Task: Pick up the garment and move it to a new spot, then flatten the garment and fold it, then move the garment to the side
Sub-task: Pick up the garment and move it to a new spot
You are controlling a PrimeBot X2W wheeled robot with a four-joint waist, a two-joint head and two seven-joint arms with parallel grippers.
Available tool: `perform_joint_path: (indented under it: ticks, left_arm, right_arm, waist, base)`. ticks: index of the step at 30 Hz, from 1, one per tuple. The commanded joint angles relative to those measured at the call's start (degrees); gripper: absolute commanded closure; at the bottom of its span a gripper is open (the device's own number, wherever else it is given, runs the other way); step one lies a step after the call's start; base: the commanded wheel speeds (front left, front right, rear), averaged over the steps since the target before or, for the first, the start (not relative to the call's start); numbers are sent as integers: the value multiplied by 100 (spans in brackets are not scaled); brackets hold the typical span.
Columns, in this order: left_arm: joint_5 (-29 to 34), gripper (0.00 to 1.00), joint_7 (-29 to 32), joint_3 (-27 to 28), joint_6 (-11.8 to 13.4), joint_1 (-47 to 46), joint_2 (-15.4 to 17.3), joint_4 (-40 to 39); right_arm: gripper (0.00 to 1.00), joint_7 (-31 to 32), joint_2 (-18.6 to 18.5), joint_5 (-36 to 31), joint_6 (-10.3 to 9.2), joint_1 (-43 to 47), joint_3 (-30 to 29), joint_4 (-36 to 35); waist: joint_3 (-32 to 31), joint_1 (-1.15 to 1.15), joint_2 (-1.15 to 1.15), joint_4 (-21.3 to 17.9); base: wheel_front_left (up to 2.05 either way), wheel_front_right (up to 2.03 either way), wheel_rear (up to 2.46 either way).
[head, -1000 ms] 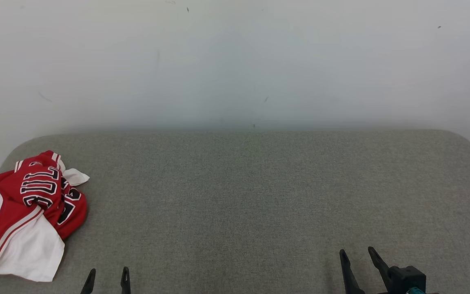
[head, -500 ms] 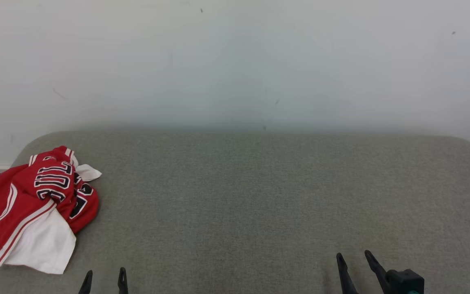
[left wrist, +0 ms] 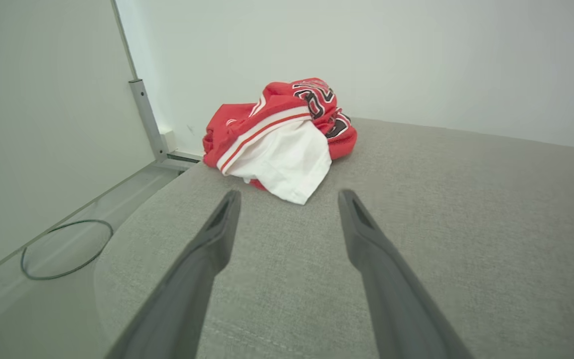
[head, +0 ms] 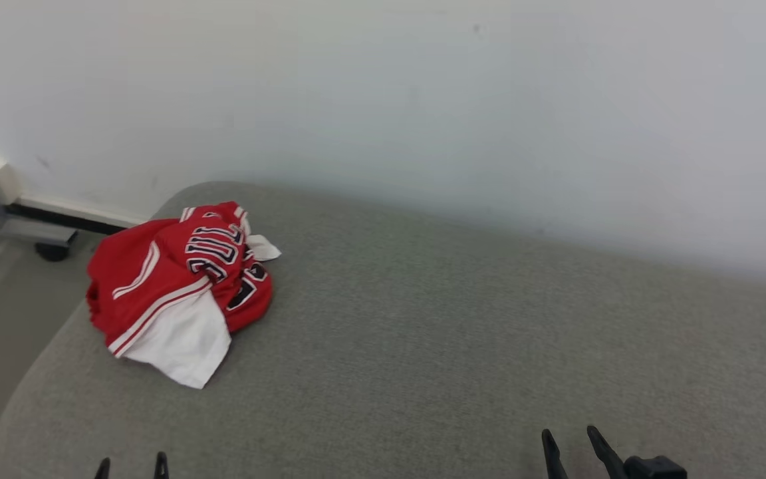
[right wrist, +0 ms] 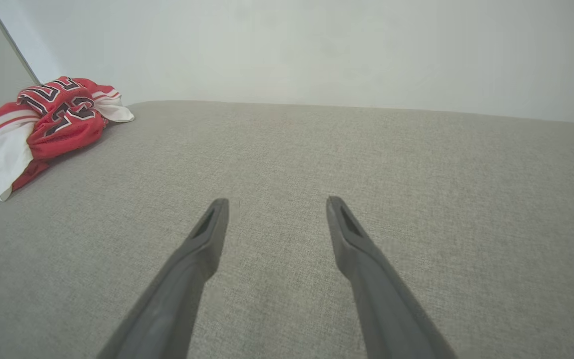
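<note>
A crumpled red and white jersey (head: pixel 180 286) with dark lettering lies in a heap near the far left corner of the grey upholstered surface (head: pixel 463 332). In the left wrist view the jersey (left wrist: pixel 279 137) sits just beyond my left gripper (left wrist: pixel 289 197), which is open and empty. That left gripper (head: pixel 131 460) peeks in at the head view's bottom edge, well short of the heap. My right gripper (head: pixel 566 436) is open too, far right of the garment. From the right wrist view the jersey (right wrist: pixel 43 122) lies at the far left, away from the right gripper (right wrist: pixel 274 202).
A white wall (head: pixel 423 100) rises right behind the surface. Past the surface's left edge is bare floor (left wrist: pixel 28 299) with a looped dark cable (left wrist: pixel 65 249), a partition post (left wrist: pixel 145 117) and a dark caster (head: pixel 50 251).
The whole head view has swung left, so the camera has turned toward the jersey; the jersey itself lies as before. Both grippers sit lower in the picture and stay open.
</note>
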Motion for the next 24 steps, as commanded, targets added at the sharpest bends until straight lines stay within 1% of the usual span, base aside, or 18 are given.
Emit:
perform_joint_path:
  ticks: [1,7,12,17,24]
  left_arm:
    - [18,0,-25,64,30,66,22,-69]
    - [-130,0,-25,376,192,238,-45,-400]
    - [-238,0,-25,592,311,415,-131,-687]
    - [-290,0,-25,716,394,559,-198,-871]
    - [-206,0,-25,624,453,613,-239,-949]
  right_arm:
    - [0,-27,1,6,20,-50,65,-9]
    - [0,19,-3,-3,20,-479,491,116]
    - [0,35,-3,-38,20,-876,826,265]
    - [0,-10,-4,48,20,-1128,1067,476]
    - [0,-107,-4,76,20,-1177,1079,633]
  waist:
    - [-30,0,0,745]
    - [267,0,0,1051]
    - [431,0,0,1186]
    - [482,0,0,1221]
    - [470,0,0,1207]
  base:
    - [0,0,0]
    - [0,0,0]
    - [0,0,0]
    - [-13,-13,-13]
    - [-13,-13,-13]
